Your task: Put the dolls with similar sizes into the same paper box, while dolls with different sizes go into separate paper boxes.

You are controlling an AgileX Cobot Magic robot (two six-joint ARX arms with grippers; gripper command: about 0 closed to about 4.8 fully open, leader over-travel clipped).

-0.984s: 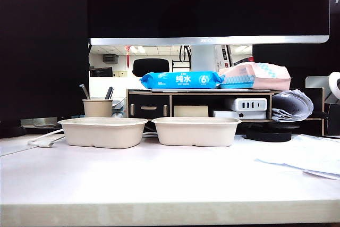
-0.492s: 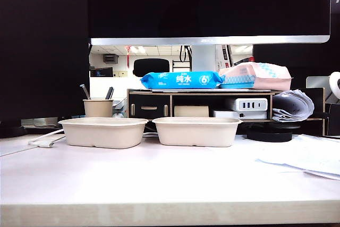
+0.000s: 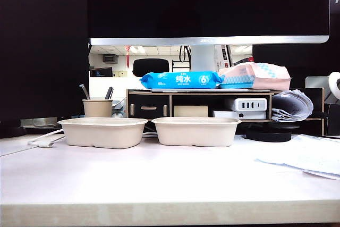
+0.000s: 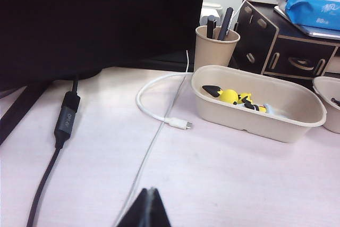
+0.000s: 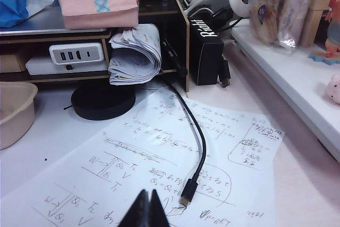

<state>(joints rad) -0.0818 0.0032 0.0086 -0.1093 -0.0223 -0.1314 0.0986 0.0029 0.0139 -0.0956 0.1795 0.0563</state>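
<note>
Nothing on the desk (image 3: 159, 179) has moved since the earlier pics in the exterior view; both paper boxes sit in the same spots, and no arm shows there.

Left paper box (image 3: 103, 132) and right paper box (image 3: 196, 131) sit side by side near the back of the desk, close but not touching. A small pen cup (image 3: 98, 108) stands just behind the left one.

In the left wrist view, the left paper box (image 4: 255, 123) has the yellow doll (image 4: 231, 96) w/ black-tipped ears lying inside. A bit of pale blue shows next to it, too small to tell what it is. A white cable (image 4: 154, 110) curls just beside the box. A black cable (image 4: 58, 147) lies further off.

Left end effector (image 4: 149, 195) hangs low over bare desk, well apart from the box. Its tips are pressed together, nothing in them.

Right end effector (image 5: 148, 198) is over a sheet of paper (image 5: 159, 168) w/ handwriting, near a black cable plug (image 5: 188, 192). Its tips are squeezed together too, holding nothing. Only the edge of the right paper box (image 5: 13, 112) shows in that view.
</note>
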